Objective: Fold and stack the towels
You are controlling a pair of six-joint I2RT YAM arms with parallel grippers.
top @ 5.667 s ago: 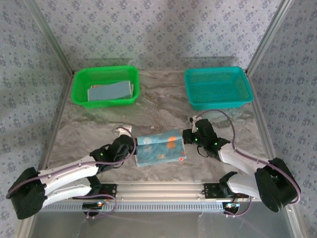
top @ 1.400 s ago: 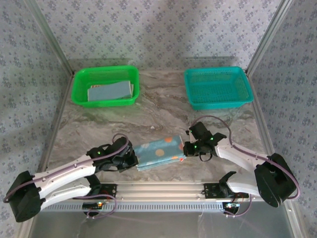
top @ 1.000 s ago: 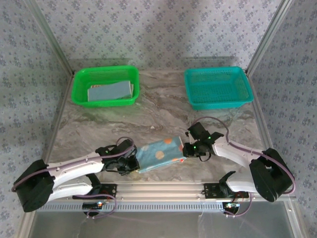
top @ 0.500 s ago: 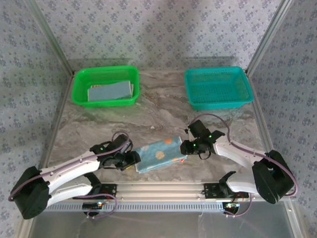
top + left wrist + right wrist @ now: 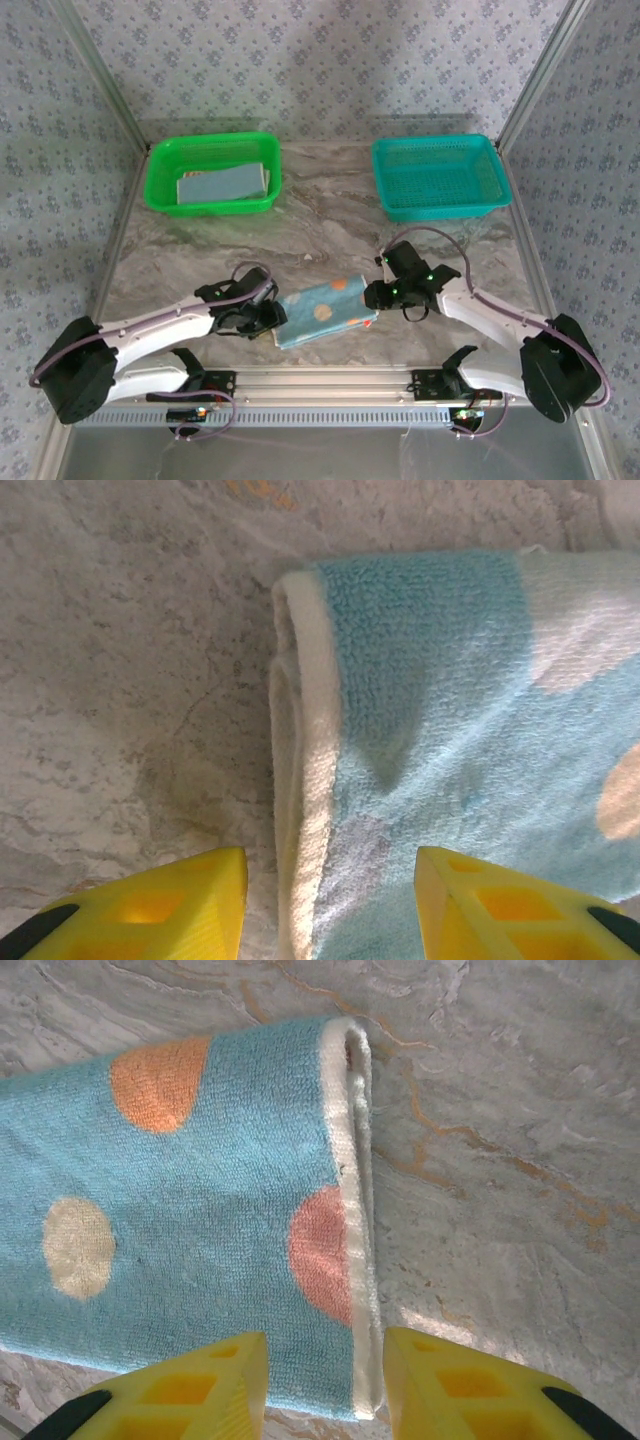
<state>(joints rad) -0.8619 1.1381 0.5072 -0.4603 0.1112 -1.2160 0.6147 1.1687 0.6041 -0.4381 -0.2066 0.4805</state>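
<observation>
Spotted towel (image 5: 325,312) lies folded on the marble table (image 5: 330,230), between the arms. Left gripper (image 5: 328,880) hangs over its left edge, jaws apart, gripping nothing; right gripper (image 5: 325,1360) straddles the right hem, likewise parted. Another folded towel (image 5: 225,185) sits in the green basket (image 5: 210,207)

I see the middle band of the worktop (image 5: 330,230) bare from 9 o'clock across to 3 o'clock, so there is open passage there. The green basket (image 5: 210,205) blocks 11 o'clock and the teal basket (image 5: 445,210) blocks 1 o'clock, with a bare lane between them at 12. Near the front, the spotted towel (image 5: 325,312) takes the centre. The left claw (image 5: 272,318) crowds its 9 o'clock end and the right claw (image 5: 371,297) its 3 o'clock end, jaws apart. The left arm (image 5: 150,330) lies low at 7 o'clock and the right arm (image 5: 490,315) at 5.
</observation>
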